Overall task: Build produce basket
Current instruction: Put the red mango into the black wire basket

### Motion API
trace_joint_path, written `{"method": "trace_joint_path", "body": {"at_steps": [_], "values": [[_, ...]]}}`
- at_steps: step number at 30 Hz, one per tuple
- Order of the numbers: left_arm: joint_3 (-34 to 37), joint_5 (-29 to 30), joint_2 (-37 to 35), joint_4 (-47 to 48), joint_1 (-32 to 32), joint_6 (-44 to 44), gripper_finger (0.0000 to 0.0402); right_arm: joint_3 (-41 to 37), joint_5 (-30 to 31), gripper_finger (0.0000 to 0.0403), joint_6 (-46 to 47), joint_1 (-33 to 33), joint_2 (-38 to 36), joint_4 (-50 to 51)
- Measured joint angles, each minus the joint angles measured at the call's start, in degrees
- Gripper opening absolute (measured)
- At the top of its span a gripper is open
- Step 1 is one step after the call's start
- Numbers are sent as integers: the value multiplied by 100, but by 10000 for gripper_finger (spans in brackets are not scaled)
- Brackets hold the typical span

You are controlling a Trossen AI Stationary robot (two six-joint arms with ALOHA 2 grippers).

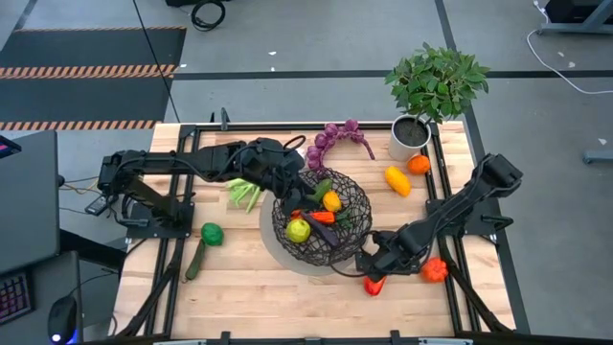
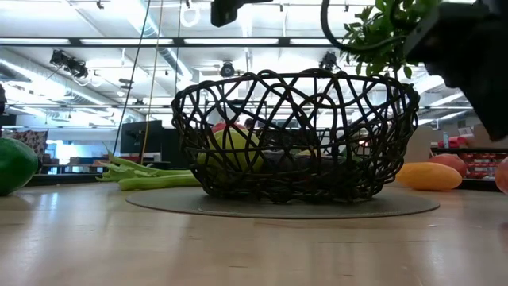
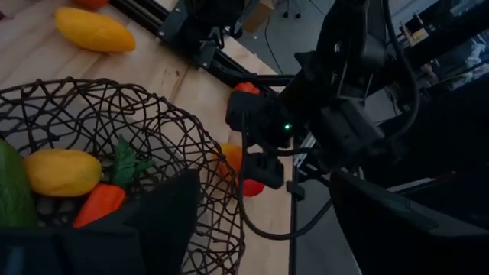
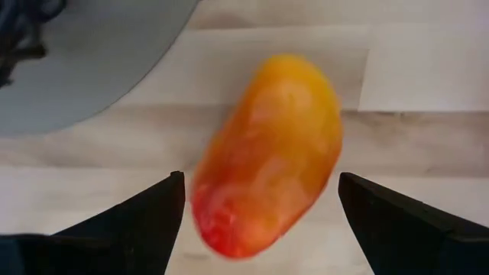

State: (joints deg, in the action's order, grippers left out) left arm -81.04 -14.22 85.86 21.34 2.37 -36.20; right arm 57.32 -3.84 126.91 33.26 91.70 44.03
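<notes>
The right gripper (image 4: pixel 256 210) hung low over the desk (image 1: pixel 249 297) just beside the near right edge of the basket (image 1: pixel 356 196), its jaws spread wide and straddling an orange-red pepper (image 4: pixel 267 153) that lay on the wood. Nothing was pinched yet; both fingers (image 4: pixel 137 218) stood clear of the fruit's flanks. The left gripper (image 1: pixel 292 182) hovered at the basket's far left rim, jaws likewise spread and empty.

The basket sat mid-desk on its pale base and already contained a lemon (image 3: pixel 61 172), a carrot (image 3: pixel 99 205) and a green piece. A leek (image 1: pixel 244 195), green pepper (image 1: pixel 211 233), cucumber (image 1: pixel 194 261) and a string of purple onions remained outside.

For a sound pick, the jaws should probably descend until the pads flank the pepper's widest part, centred across its short axis. The smooth, rounded skin may squirt sideways if gripped near the tapered end. Lift vertically to clear the mesh rim before traversing.
</notes>
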Motion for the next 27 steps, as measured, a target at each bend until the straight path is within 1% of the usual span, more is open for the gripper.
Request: {"method": "trace_joint_path", "body": {"at_steps": [10, 16, 21, 24, 27], "values": [[-2, -2, 0, -2, 0, -207, 297, -9, -26, 348, 61, 63, 480, 24], [-2, 2, 0, -4, 0, -265, 297, -10, -13, 348, -236, 95, 486, 126], [-2, 92, -2, -21, 0, -342, 297, -11, -204, 345, -439, 186, 483, 138], [-2, 180, -2, -16, 0, -353, 297, -11, -308, 328, -417, 267, 482, 151], [-2, 251, -2, -15, 0, -368, 297, -9, -367, 292, -413, 356, 481, 154]]}}
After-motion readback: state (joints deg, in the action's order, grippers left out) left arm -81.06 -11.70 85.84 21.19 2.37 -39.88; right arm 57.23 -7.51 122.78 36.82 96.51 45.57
